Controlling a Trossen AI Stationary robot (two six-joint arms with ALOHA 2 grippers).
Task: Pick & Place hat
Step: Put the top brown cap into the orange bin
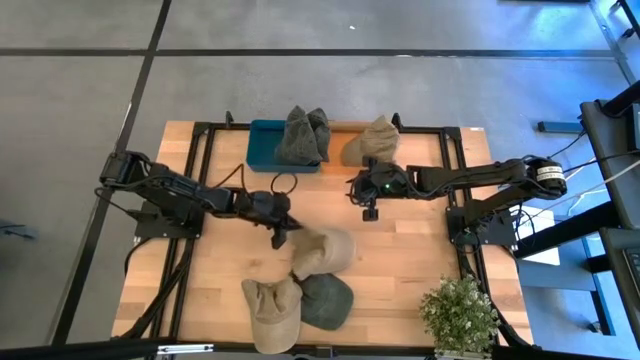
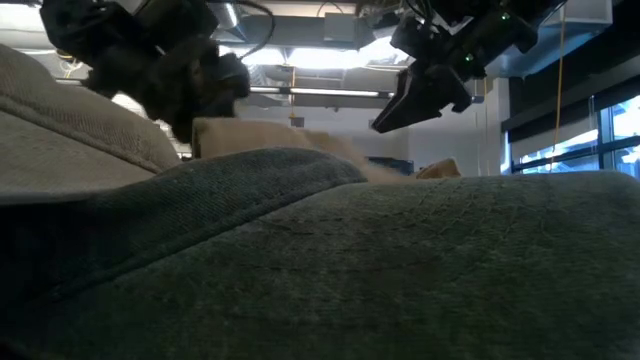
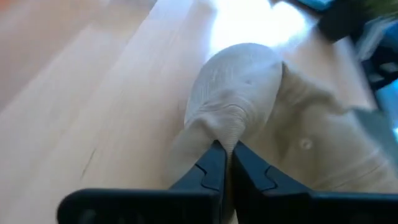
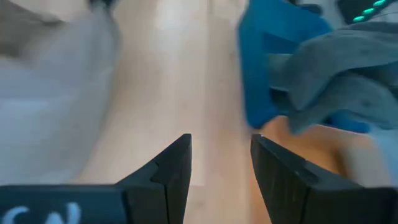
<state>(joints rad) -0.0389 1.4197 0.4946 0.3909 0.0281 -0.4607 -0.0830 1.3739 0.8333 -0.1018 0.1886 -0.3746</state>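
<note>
The light beige fabric cap (image 1: pixel 325 250) lies near the middle of the pale wooden slatted surface (image 1: pixel 410 270), its soft crown rumpled and puckered into folds where it is pinched; a small button shows on the cloth in the left wrist view. The left pincer (image 1: pixel 281 237) sits at the cap's edge nearest the surface's centre with its two dark fingers pressed together on a fold of the fabric, so it is clamped on the cap. Just toward the near edge of the surface lie two more caps touching each other: a tan fabric cap (image 1: pixel 272 312) with its brim pointing to the near edge, and a dark grey-green fabric cap (image 1: pixel 327 300) beside it, which touches the beige one. At the far edge stands a blue rectangular plastic bin (image 1: pixel 262 146), and a dark grey fabric cap (image 1: pixel 302 136) is heaped in it, spilling over its rim. An olive-tan fabric cap (image 1: pixel 372 140) rests in an orange bin just beside the blue bin. The right pincer (image 1: pixel 369 209) hovers over bare wood near the far edge, its fingers parted and holding nothing. A small green potted plant (image 1: pixel 460 315) stands at the near right corner.
</note>
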